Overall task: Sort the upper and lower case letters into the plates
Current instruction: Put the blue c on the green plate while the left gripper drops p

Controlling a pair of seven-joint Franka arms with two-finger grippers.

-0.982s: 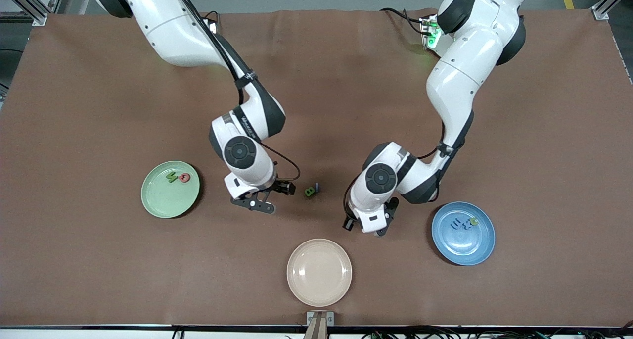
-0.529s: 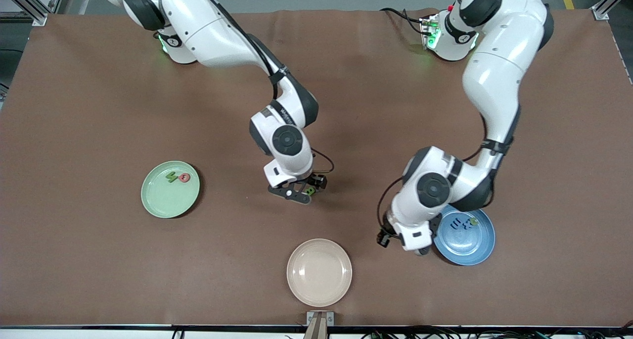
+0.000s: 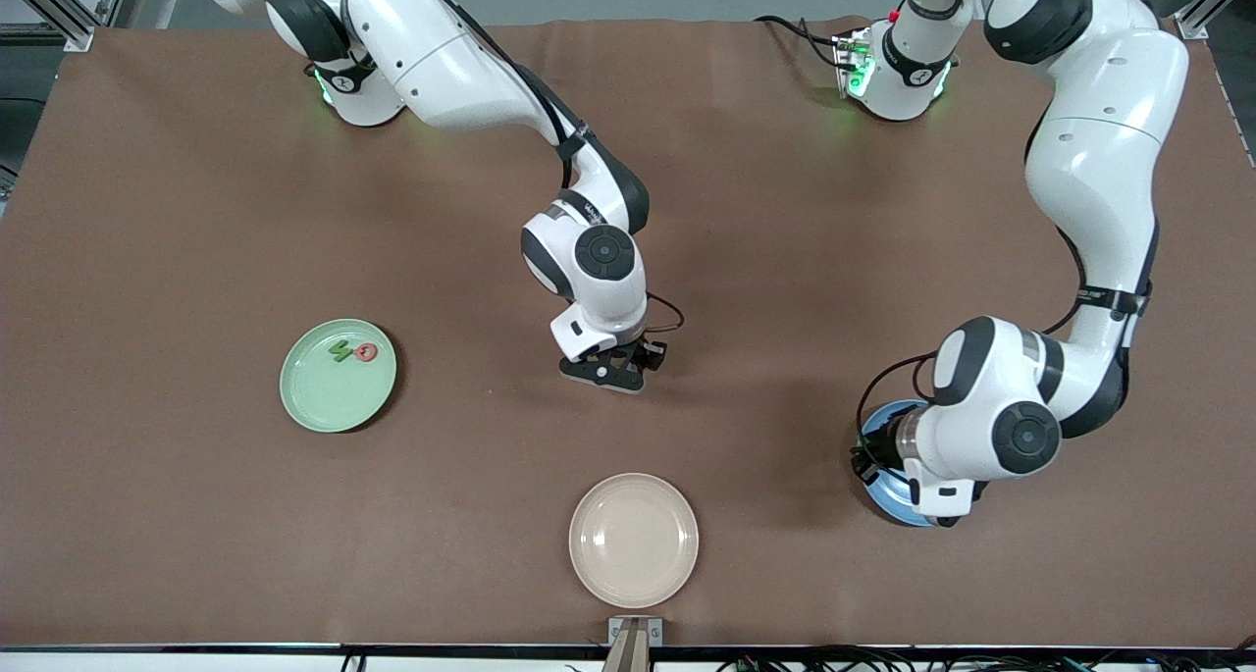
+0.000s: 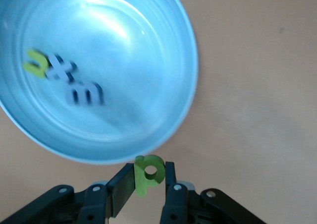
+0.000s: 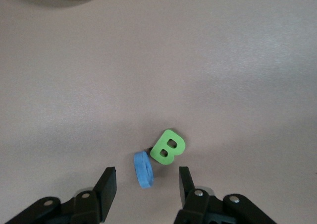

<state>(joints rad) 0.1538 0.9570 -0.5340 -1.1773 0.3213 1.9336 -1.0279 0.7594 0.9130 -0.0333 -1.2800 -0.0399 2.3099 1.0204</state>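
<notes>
My left gripper [image 4: 148, 178] is shut on a green lower case "p" [image 4: 148, 171] and holds it over the rim of the blue plate [image 4: 148, 50]. That plate holds a green letter [image 4: 34, 64], a blue "x" [image 4: 60, 69] and a blue "m" [image 4: 85, 93]. In the front view the left arm hides most of this plate [image 3: 882, 503]. My right gripper [image 5: 147, 179] is open, low over a green "B" [image 5: 168, 146] and a blue piece [image 5: 144, 170] standing on edge between its fingers. The mint green plate [image 3: 324, 402] holds a green letter [image 3: 340, 351] and a red-pink one [image 3: 367, 353].
A cream-beige plate [image 3: 634, 540] lies empty near the table's front edge, nearer to the front camera than my right gripper [image 3: 616, 370]. The brown table cloth [image 3: 196, 211] is bare around the plates but for the two loose pieces under my right gripper.
The left arm has swung from the table's middle to the blue plate at its own end. The right gripper has moved sideways over the two loose letters, which it now hides in the front view.
</notes>
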